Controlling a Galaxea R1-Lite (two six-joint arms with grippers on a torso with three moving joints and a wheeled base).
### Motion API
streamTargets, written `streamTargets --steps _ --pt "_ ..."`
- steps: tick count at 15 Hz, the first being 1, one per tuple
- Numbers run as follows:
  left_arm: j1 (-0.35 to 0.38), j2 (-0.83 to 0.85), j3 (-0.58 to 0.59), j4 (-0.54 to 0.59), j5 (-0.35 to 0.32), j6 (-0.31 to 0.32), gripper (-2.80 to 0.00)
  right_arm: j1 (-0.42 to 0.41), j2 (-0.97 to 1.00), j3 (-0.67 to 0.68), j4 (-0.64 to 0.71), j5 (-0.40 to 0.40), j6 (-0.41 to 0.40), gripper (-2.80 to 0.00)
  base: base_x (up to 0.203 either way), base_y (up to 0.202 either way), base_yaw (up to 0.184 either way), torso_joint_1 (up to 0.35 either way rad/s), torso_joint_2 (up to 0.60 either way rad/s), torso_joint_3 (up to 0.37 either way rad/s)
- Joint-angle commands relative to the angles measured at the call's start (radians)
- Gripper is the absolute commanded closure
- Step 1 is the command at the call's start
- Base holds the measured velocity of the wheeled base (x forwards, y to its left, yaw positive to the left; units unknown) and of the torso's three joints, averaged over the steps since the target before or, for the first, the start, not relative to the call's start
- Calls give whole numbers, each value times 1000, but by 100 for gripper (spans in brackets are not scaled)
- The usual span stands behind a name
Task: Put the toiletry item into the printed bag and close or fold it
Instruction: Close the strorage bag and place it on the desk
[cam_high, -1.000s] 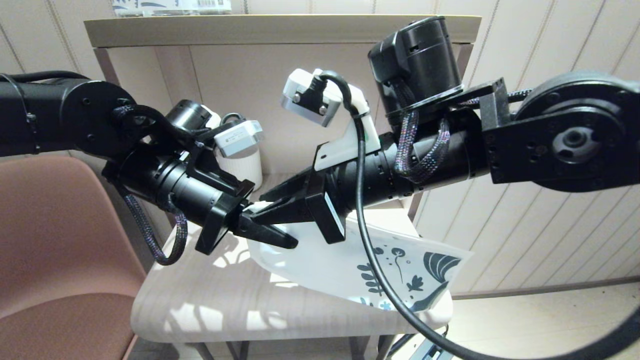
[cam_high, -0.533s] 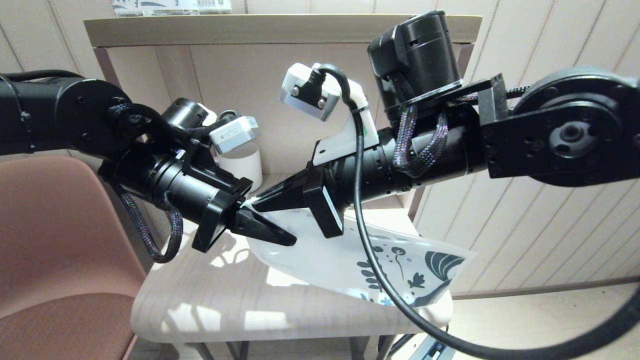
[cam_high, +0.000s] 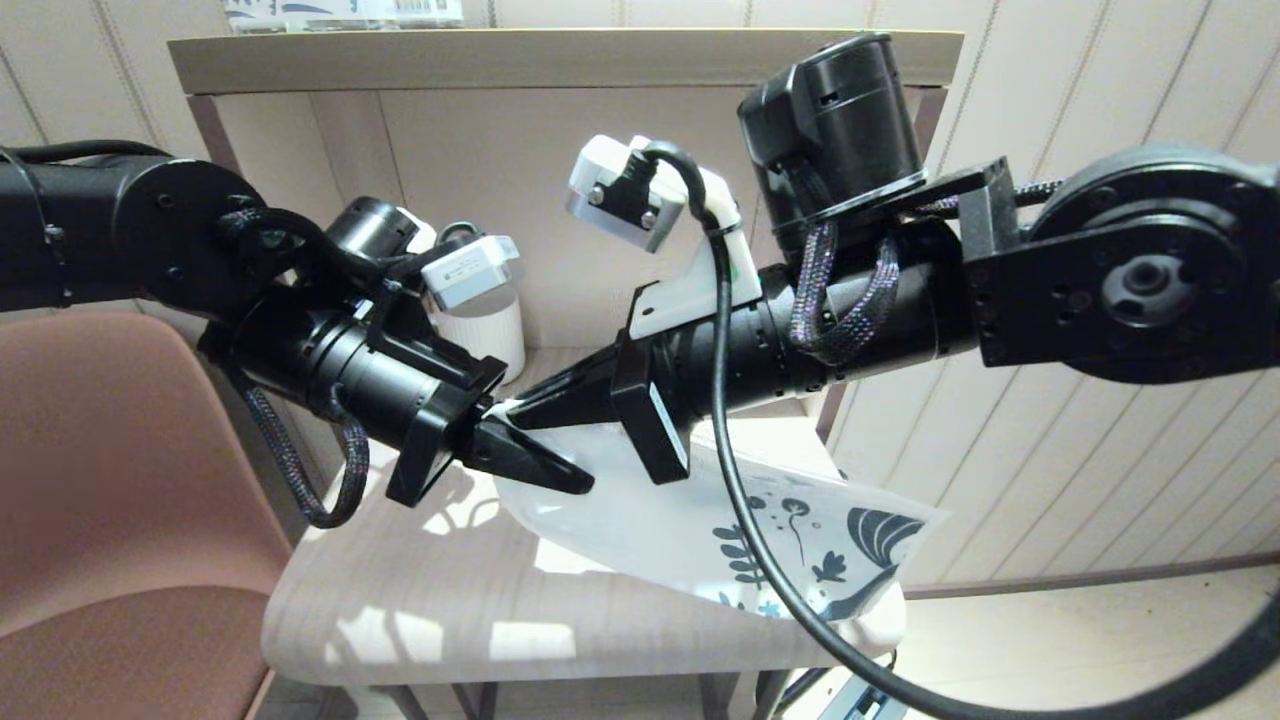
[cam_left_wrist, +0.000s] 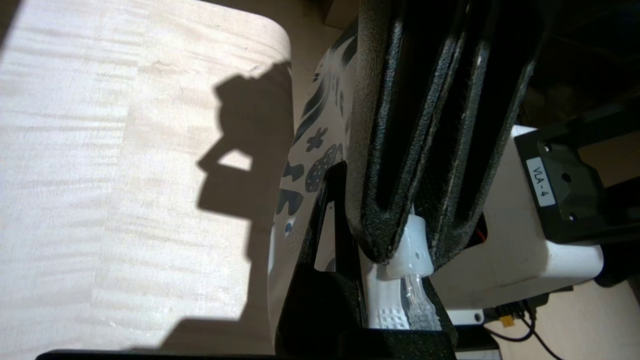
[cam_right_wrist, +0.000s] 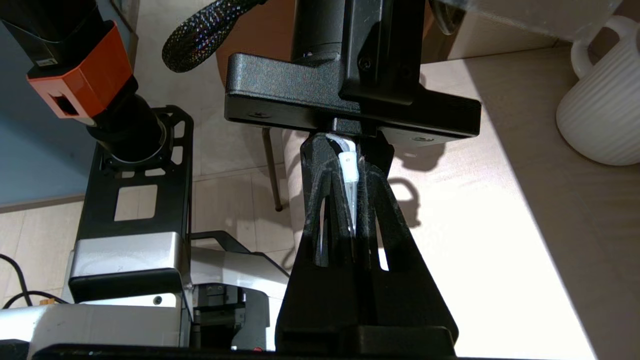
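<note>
The printed bag (cam_high: 700, 520) lies slanted over the pale seat, its leaf-print end at the right edge and its top end lifted. My left gripper (cam_high: 520, 450) is shut on that top end's corner tab (cam_left_wrist: 395, 315). From the opposite side my right gripper (cam_high: 512, 412) is shut on the bag's white slider (cam_left_wrist: 412, 245), which also shows pinched between its fingertips (cam_right_wrist: 348, 167). The right gripper's fingertips reach in to the base of the left gripper's fingers, almost touching. The toiletry item is not in sight in any view.
A white ribbed mug (cam_high: 485, 335) stands behind the left wrist on the seat (cam_high: 400, 600). Above is a shelf top (cam_high: 560, 60) with a printed package (cam_high: 340, 12). A reddish-brown chair (cam_high: 100, 500) is at the left.
Both grippers rose a little with the bag's top end, then sank back; the bag's printed end shifted slightly. Both grips stay as they were.
</note>
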Motion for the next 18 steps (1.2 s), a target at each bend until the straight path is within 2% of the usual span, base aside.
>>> streamTargets --steps 1,13,18 --pt "2 -6 0 5 -7 5 0 -6 -19 24 1 2 -1 0 0 0 0 0 0 0" --pt "0 -7 10 4 -4 9 0 -68 -101 105 -1 1 -3 0 0 0 0 0 0 0" --pt "2 -16 28 -15 -4 10 0 -132 -184 197 -1 8 -3 0 0 0 0 0 0 0"
